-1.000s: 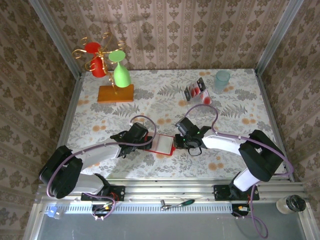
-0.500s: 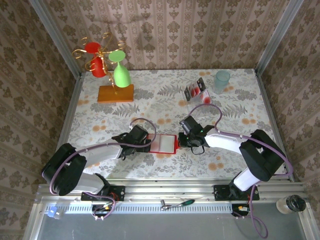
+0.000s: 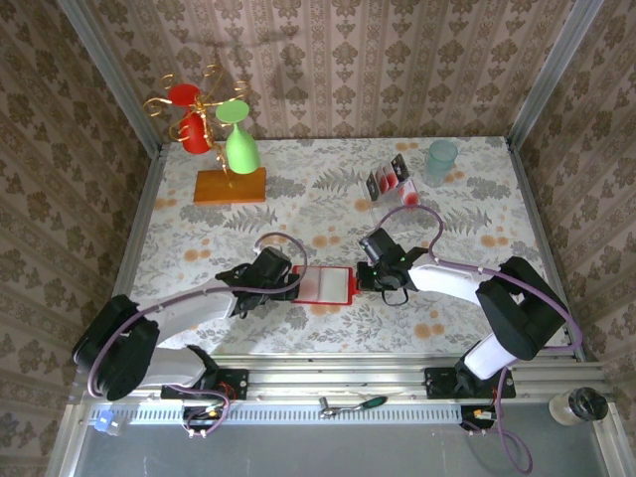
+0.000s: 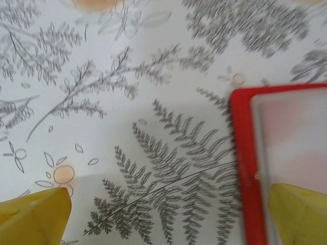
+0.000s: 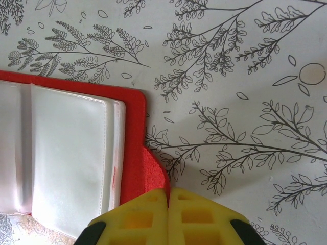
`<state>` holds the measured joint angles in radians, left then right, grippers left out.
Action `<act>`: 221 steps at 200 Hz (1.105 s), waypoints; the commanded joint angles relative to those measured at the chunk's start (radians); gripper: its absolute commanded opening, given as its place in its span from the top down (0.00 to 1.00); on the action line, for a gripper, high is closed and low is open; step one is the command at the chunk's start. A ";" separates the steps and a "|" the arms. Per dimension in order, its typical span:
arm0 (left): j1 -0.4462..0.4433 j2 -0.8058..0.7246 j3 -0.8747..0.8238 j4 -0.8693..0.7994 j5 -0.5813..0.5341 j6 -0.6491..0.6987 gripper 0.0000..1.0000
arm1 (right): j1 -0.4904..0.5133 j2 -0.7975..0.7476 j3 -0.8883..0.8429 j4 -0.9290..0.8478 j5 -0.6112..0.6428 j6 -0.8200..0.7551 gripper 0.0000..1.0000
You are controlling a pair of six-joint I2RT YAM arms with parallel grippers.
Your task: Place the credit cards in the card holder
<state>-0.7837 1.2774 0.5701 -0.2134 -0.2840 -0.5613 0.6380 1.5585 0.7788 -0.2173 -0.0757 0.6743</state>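
Bright, even overhead light; soft shadows on rear wall (image 3: 298, 70); L-wrist view slightly blurred; R-wrist view sharp throughout.

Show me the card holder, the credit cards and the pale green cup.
card holder (image 3: 325, 285), top view, pale inner pocket.
credit cards (image 3: 386, 181), top view, red-marked face of one card.
pale green cup (image 3: 442, 164), top view, its side wall.

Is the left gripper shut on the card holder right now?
No, the left gripper has its yellow fingers wide apart, one over the card holder, the other over the tablecloth.
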 commanded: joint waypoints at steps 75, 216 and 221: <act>-0.033 0.158 0.086 0.037 0.064 0.027 0.00 | -0.008 -0.005 0.004 -0.032 -0.004 -0.023 0.98; -0.032 0.191 0.070 -0.043 -0.034 0.002 0.00 | -0.024 -0.016 -0.007 -0.029 -0.009 -0.028 0.97; -0.031 0.183 0.069 -0.042 -0.029 0.000 0.00 | -0.024 -0.020 -0.006 -0.032 -0.010 -0.027 0.95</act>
<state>-0.8131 1.4666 0.6487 -0.1894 -0.2867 -0.5533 0.6235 1.5585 0.7788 -0.2169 -0.0864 0.6571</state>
